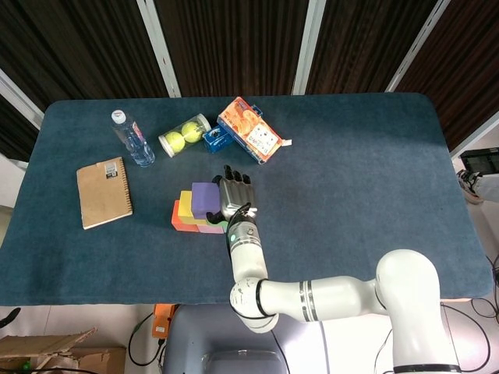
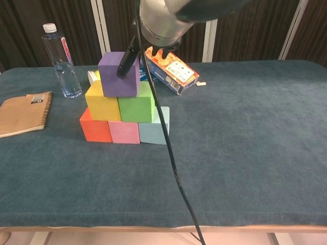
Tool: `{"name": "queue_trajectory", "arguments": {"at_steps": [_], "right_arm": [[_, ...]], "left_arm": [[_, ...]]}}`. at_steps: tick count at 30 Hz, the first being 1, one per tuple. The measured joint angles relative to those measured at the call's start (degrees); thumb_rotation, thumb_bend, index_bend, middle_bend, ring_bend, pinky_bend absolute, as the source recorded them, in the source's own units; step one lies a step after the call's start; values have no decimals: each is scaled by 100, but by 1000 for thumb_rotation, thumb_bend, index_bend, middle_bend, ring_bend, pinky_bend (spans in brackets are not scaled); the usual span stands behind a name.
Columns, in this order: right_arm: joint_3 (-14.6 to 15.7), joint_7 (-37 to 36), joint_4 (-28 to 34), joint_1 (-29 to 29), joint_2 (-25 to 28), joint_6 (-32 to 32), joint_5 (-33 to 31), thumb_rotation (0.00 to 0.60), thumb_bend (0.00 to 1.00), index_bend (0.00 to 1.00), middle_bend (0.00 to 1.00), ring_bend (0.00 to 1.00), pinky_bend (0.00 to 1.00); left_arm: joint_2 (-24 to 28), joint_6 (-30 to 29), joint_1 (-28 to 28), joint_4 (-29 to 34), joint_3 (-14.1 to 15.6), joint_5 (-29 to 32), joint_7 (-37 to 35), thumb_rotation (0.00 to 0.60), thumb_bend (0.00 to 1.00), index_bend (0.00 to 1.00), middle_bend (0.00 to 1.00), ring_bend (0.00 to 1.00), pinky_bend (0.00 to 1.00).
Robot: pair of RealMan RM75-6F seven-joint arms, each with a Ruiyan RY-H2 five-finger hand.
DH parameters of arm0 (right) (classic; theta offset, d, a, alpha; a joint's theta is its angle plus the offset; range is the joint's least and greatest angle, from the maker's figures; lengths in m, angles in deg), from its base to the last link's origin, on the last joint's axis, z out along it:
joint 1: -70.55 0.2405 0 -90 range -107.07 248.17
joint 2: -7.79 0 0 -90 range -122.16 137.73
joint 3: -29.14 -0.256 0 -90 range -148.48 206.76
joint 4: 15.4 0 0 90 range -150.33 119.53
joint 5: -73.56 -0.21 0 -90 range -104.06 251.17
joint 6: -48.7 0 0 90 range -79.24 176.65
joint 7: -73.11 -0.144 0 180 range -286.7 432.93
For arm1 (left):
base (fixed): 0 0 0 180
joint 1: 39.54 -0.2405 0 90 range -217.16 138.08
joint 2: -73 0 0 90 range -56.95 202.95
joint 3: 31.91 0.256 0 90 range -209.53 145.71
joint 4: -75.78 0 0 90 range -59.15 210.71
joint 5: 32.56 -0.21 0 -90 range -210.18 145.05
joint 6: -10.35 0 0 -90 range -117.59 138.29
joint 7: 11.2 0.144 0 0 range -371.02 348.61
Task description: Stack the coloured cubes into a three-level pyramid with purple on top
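My right hand (image 1: 233,195) grips the purple foam-like cube (image 2: 119,74) by its side faces, resting atop the yellow cube (image 2: 102,102) and green cube (image 2: 137,105). It looks light, slightly squashy, probably; the left hand is barely in view.

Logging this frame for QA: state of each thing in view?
purple cube: on the yellow and green cubes, held by right hand
right hand: grips purple cube
yellow cube: middle row, left
green cube: middle row, right
water bottle: upright, capped
notebook: flat, closed
left hand: barely in view
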Motion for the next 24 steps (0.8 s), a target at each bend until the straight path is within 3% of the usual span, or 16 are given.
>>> {"name": "queue_trajectory", "arguments": {"at_steps": [14, 17, 24], "right_arm": [[-67, 94, 34, -100, -35, -5, 74, 588, 236, 65, 0, 0, 0], [-75, 110, 65, -128, -25, 8, 91, 589, 236, 117, 0, 0, 0], [-43, 54, 58, -151, -59, -67, 313, 591, 236, 340, 0, 0, 0]], "left_arm": [[-16, 0, -13, -36, -13, -10, -16, 543, 23, 138, 62, 0, 66], [-15, -2, -15, -26, -15, -12, 7, 542, 23, 138, 62, 0, 66], [-23, 23, -9, -27, -11, -21, 18, 541, 22, 138, 62, 0, 65]]}}
